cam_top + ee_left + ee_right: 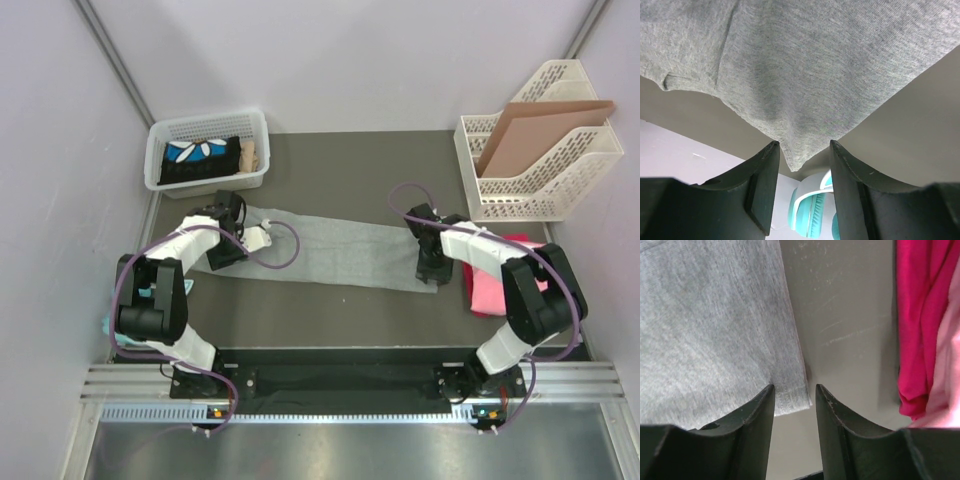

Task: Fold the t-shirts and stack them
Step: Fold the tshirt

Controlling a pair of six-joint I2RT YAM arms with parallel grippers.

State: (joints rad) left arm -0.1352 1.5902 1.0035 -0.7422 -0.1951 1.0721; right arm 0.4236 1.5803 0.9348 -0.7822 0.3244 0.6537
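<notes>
working on the grey t-shirt [330,250], laid as a long folded strip across the middle of the counter [350,170], one end at each arm. holding the left hand open over its left end, not yet gripping, with the cloth coming to a point between the fingertips. standing astride the right hem corner with the right hand [795,390], fingers part-way in, with a sliver of bare counter beside the hem; cannot tell whether clamped on cloth or merely around it. pink and magenta t-shirts [492,283] heaped near that right end, apart from the grey

probably about to bring one end over the other and halve the strip. could lose the right corner on the lift, with only the very edge of the hem between those fingers; would leave that end flat and drag the fold crooked. could also catch just the top layer on either side and peel the strip open in the air. might tug the left end free under any pull along the strip, if the left hand closes on only a small bite of cloth. risks brushing the pink and magenta t-shirts on a wide swing of the right arm and spoiling the stack. close to the left edge of the counter too, so might let that end slide off if released early
</notes>
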